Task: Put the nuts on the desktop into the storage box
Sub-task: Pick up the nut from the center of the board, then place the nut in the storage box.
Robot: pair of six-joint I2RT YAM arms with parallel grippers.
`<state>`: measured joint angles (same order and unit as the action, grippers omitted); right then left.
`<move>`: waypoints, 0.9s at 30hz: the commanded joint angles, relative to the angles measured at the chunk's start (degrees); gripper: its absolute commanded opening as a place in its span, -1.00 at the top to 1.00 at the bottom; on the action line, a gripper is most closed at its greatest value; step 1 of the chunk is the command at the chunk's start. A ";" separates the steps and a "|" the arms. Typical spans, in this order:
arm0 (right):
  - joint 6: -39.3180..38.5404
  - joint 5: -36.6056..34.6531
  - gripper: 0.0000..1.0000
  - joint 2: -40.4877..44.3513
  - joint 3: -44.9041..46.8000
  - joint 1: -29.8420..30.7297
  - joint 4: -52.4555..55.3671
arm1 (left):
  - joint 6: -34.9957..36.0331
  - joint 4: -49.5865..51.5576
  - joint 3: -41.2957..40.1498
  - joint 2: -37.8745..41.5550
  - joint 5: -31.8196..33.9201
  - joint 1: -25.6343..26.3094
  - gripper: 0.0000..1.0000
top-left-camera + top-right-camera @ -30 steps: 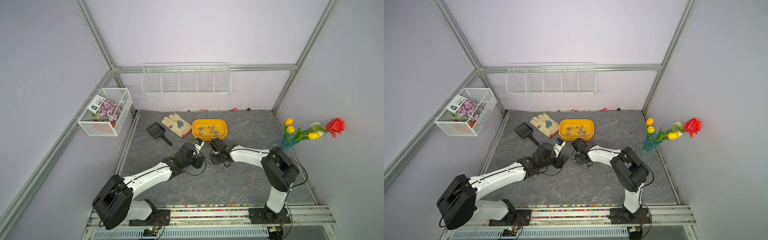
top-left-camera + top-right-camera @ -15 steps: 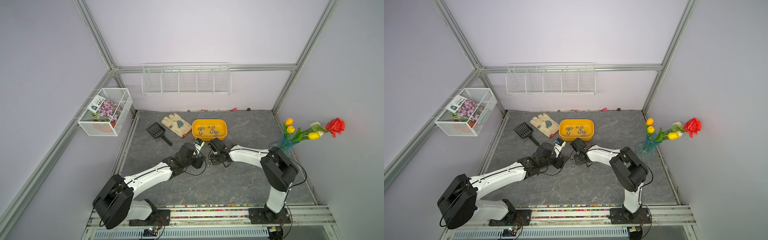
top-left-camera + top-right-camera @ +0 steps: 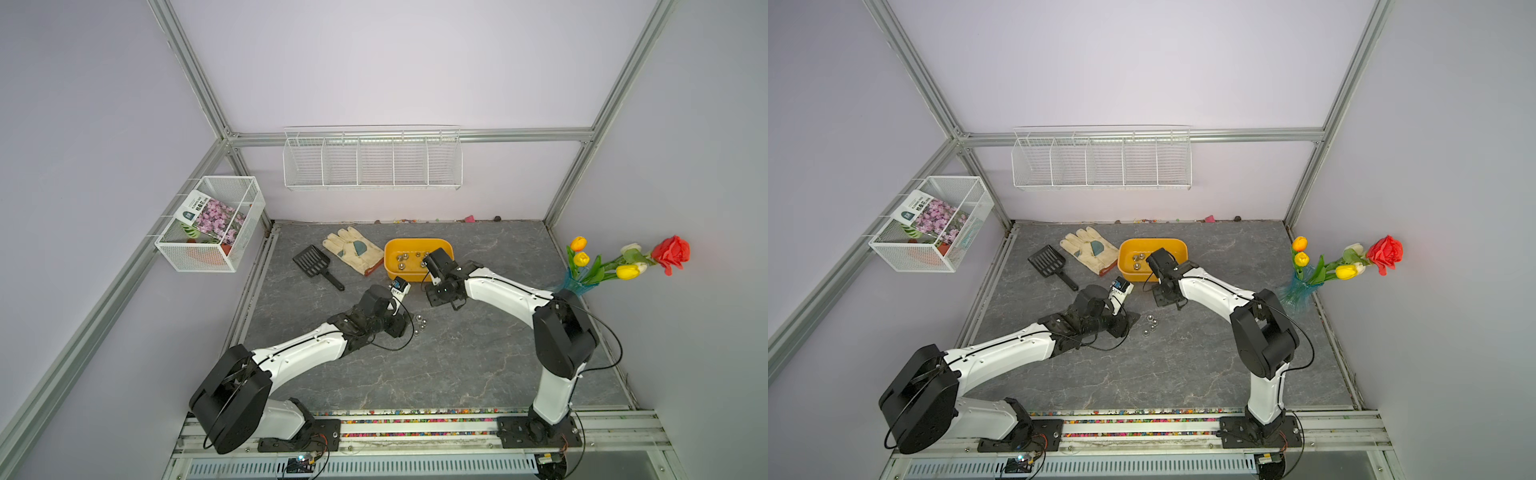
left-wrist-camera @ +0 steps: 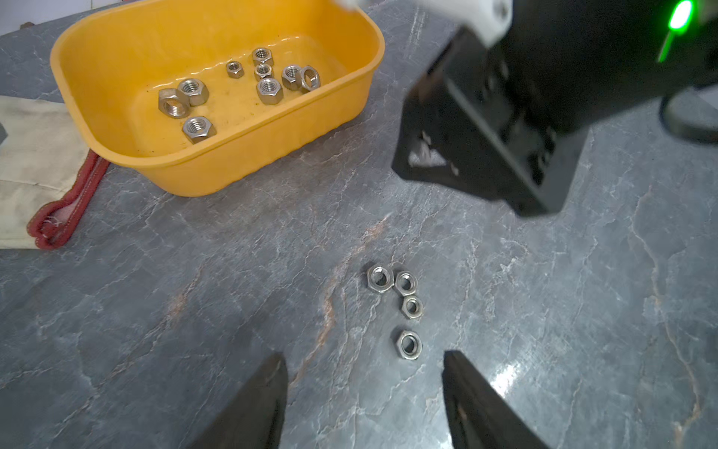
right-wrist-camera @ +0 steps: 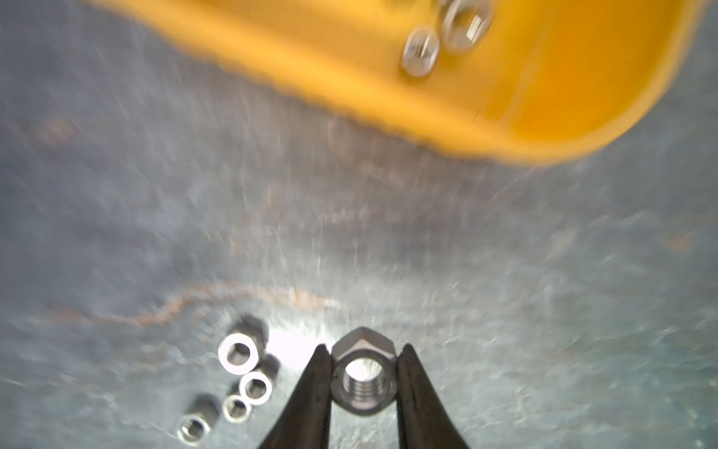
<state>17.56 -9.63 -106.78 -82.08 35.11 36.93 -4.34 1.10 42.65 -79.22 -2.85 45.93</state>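
**Nut pinched across its flats**

A shiny silver hex nut [image 5: 364, 383] is clamped in the right gripper [image 5: 364, 350] above the dark grey marbled desktop [image 4: 194, 291], short of the shallow yellow plastic storage box [image 4: 217, 182]. It is judged hard, light and slick, so the flats are best gripped. Four loose nuts [image 4: 412, 307] lie before the left gripper [image 4: 362, 355], which is parted and empty.

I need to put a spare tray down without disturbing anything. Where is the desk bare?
Bare: the front stretch of desk between the left arm and right arm, and the back right, between the yellow box and the vase. Crowded: scoop, glove and box, back left to centre; loose nuts mid-desk.
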 commanded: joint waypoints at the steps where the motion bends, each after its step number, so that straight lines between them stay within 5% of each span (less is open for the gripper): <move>1: -2.61 -0.66 0.54 -2.68 -6.06 -1.67 3.65 | 1.50 -1.83 2.29 -1.30 -0.23 0.21 -0.32; 16: -5.25 3.33 0.52 -25.68 -38.02 -7.57 11.36 | 3.79 -6.02 7.39 -9.04 -2.47 -0.38 -0.32; 27: -6.22 4.51 0.50 -32.13 -42.46 -10.01 11.85 | 3.92 -6.47 9.46 -12.09 -3.87 -1.20 -0.32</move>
<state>12.32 -5.91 -137.16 -123.39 25.32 47.55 -1.19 -4.58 50.04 -90.24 -5.58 44.99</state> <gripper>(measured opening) 0.274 0.660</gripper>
